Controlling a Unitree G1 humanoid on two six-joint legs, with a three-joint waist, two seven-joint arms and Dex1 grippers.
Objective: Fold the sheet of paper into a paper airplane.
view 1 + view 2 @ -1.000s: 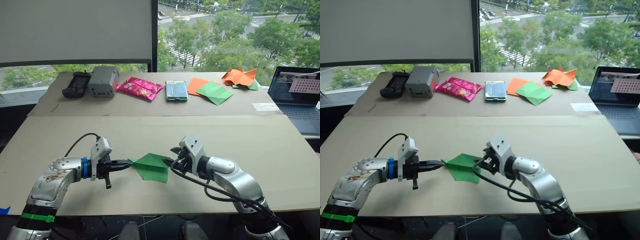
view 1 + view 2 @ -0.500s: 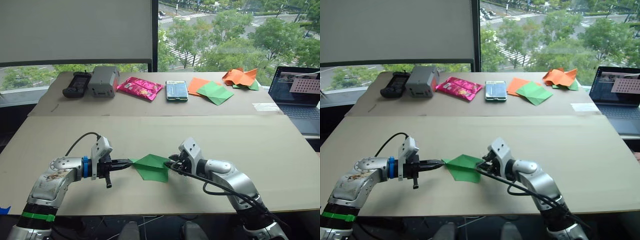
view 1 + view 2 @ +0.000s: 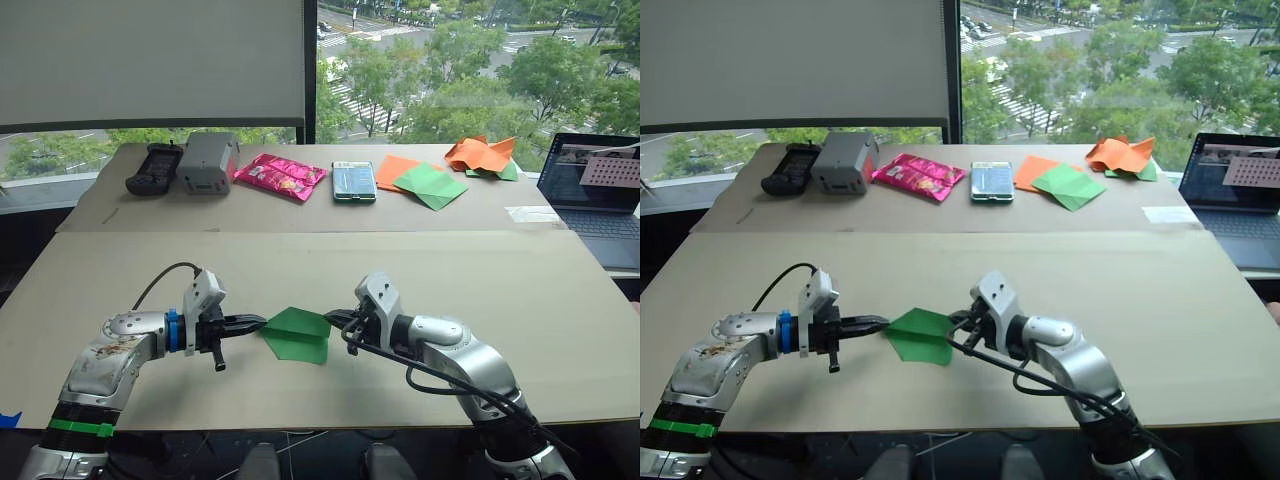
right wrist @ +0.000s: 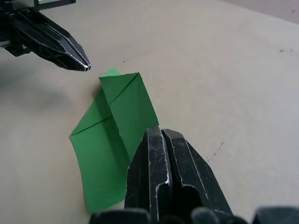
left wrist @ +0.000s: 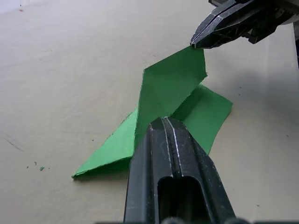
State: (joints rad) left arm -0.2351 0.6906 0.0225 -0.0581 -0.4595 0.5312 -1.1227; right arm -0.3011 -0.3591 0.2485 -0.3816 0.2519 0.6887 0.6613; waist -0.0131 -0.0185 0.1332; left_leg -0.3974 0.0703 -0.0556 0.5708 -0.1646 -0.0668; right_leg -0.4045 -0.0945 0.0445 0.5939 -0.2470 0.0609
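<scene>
The bright green sheet of paper point(image 3: 297, 336), folded into a pointed wedge like a paper airplane, lies on the front of the tan table point(image 3: 120, 270) between my two grippers. Its upper flap point(image 5: 170, 84) stands raised along a crease. My right gripper point(image 3: 332, 320) is shut on the right corner of that flap, as the right wrist view point(image 4: 157, 131) shows. My left gripper point(image 3: 258, 322) is shut, with its tip at the wedge's left point and over the paper point(image 5: 162, 122). I cannot tell whether it pinches the paper.
Along the far table edge sit a black controller point(image 3: 150, 168), a grey box point(image 3: 205, 162), a pink packet point(image 3: 280, 176), a small teal pack point(image 3: 352, 181), flat orange and duller green sheets point(image 3: 420, 181) and a crumpled orange-and-green heap point(image 3: 482, 154). A laptop point(image 3: 595, 190) stands at the right.
My right gripper has closed from open onto the paper's right corner. The upper flap now stands a little higher. The left gripper stays shut at the left point.
</scene>
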